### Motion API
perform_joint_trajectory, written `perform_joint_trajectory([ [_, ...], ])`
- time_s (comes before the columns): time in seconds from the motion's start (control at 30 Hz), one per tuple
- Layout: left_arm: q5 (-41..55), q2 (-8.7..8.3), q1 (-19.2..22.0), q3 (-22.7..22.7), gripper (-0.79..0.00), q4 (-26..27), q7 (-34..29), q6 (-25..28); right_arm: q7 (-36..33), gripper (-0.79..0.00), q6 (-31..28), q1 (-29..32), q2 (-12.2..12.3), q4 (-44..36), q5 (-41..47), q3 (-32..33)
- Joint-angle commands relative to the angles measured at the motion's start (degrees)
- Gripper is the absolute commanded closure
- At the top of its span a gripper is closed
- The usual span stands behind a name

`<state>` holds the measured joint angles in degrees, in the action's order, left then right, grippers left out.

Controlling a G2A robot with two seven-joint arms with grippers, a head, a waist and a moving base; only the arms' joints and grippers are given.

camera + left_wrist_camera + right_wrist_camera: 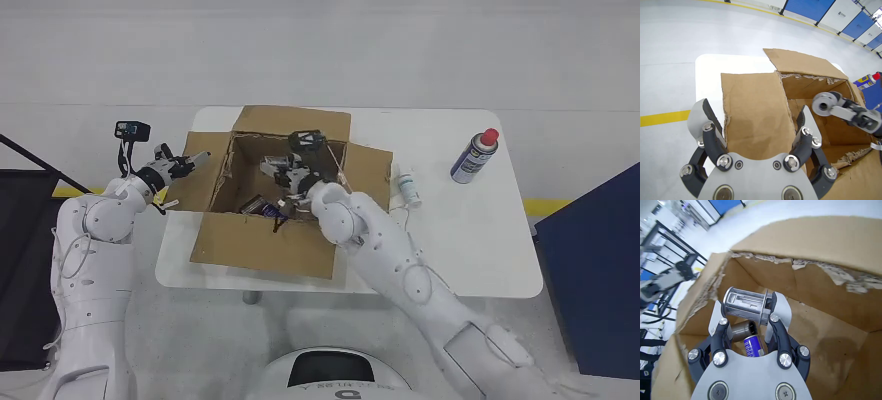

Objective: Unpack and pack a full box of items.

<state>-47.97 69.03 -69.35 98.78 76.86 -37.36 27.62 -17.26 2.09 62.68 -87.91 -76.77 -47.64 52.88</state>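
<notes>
Spray can [867, 81] on the counter [704, 64] is showing yellow brand lettering on blue, partly cut off. Blue can [753, 346] inside the box [829, 298] is carrying white print, illegible. Partition panel [841, 14] is bearing a small, unreadable logo.

"What's around the table [470, 250]?"
"A yellow line [547, 206] on the floor shows at both its ends. A blue panel [600, 270] stands off its right end and a dark panel [20, 260] off its left."
"Farther out?"
"Blue-and-white partitions [857, 24], well beyond it."
</notes>
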Motion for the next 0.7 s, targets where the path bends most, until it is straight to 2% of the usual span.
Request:
perform_joint_trajectory([
  [0.0, 0.0, 0.0, 0.0, 0.0, -0.785, 0.0, 0.0, 0.0, -1.02, 0.0, -4.16, 8.27, 2.04, -12.52, -2.11, 5.1],
  [0.1, 0.0, 0.0, 0.0, 0.0, -0.785, 0.0, 0.0, 0.0, -1.13, 0.0, -10.2, 16.29, 3.83, -22.18, -2.23, 10.23],
  [0.2, 0.0, 0.0, 0.0, 0.0, -0.785, 0.0, 0.0, 0.0, -1.58, 0.0, -15.32, 20.49, 4.78, -26.14, -0.04, 13.25],
  [0.5, 0.0, 0.0, 0.0, 0.0, -0.785, 0.0, 0.0, 0.0, -2.59, 0.0, -19.23, 20.94, 5.32, -26.18, 4.71, 13.31],
  [0.67, 0.0, 0.0, 0.0, 0.0, -0.785, 0.0, 0.0, 0.0, -2.59, 0.0, -19.23, 20.94, 5.32, -26.18, 4.71, 13.31],
])
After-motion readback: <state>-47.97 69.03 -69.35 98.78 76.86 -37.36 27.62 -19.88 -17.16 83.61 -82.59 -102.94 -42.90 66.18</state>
